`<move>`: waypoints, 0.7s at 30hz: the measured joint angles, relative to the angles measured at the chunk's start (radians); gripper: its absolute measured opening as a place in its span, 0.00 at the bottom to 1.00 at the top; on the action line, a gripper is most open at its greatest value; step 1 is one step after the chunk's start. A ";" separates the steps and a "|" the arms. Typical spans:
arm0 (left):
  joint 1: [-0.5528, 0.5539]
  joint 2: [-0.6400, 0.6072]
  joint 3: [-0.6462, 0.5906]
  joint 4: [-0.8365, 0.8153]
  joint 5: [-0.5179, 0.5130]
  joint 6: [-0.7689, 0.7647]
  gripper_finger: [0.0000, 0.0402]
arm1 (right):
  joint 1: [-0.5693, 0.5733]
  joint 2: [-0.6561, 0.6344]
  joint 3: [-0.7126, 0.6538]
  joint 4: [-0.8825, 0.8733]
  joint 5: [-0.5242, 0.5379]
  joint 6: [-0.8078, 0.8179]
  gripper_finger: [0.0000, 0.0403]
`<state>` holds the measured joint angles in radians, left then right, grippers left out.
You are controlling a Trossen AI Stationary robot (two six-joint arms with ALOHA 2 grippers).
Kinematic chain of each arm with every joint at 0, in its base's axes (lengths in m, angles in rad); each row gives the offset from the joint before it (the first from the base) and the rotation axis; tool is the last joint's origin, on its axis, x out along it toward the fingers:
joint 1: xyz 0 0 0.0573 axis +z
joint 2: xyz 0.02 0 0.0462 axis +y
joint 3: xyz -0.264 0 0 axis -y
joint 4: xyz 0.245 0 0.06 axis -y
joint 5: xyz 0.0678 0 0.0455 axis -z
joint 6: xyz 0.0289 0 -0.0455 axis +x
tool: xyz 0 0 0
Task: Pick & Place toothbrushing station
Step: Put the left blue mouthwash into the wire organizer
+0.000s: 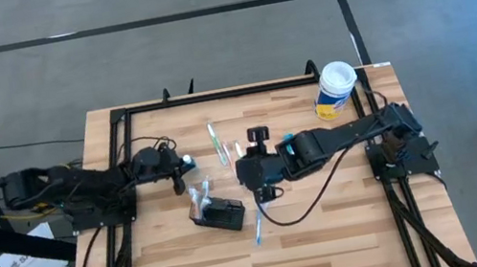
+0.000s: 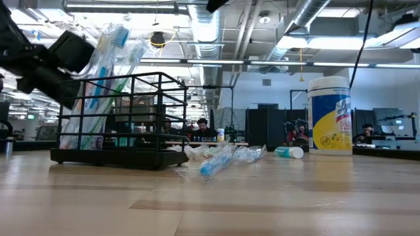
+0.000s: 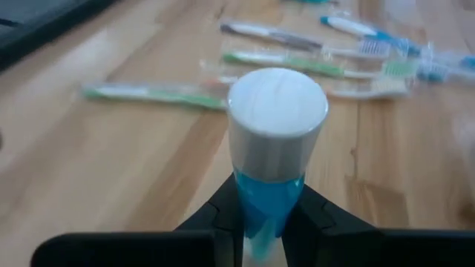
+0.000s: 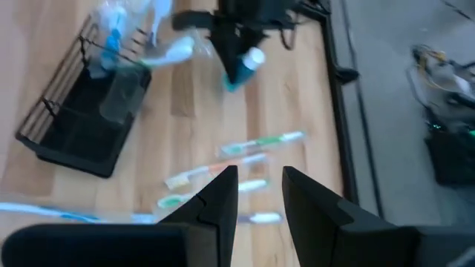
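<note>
The wooden table (image 1: 332, 225) carries everything, set inside a black frame. On it, near the middle, stands the toothbrushing station (image 1: 220, 214), a black wire-sided holder with a dark tray base; in the low view it (image 2: 118, 118) sits flat on the wood with several wrapped toothbrushes (image 2: 108, 59) leaning upright in one end, which I judge to be the stocking already begun.

Toward the far right corner stands a round canister (image 1: 336, 88) with a white lid and a yellow-and-white label; the label's brand print reads "Lysol".

My left gripper (image 1: 181, 165) hangs just left of the station's far end, clamped on a small blue tube with a white cap (image 3: 276, 122). The cap points forward out of the fingers, a hold that I judge suits dropping it into a compartment.

My right gripper (image 4: 256, 189) hovers over the table's middle, fingers parted and holding nothing, above loose toothbrushes (image 4: 245, 148) with green and white handles lying flat on the wood. I judge it is lined up to take one.

A further blue brush (image 1: 259, 231) lies just right of the station. No brand or writing is legible on any brush or tube.
</note>
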<state>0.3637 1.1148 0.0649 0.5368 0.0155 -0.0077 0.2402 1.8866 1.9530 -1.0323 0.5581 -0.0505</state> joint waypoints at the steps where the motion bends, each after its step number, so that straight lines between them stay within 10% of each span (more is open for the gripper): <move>1: 0.000 -0.026 0.017 -0.044 -0.007 0.000 0.11 | -0.009 0.000 0.000 0.013 -0.021 -0.011 0.24; 21: -0.073 -0.273 0.436 -0.769 -0.222 0.056 0.11 | -0.093 -0.003 0.000 0.108 -0.199 -0.182 0.24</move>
<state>0.2912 0.8421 0.5013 -0.2327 -0.2061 0.0479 0.1473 1.8835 1.9526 -0.9242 0.3588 -0.2328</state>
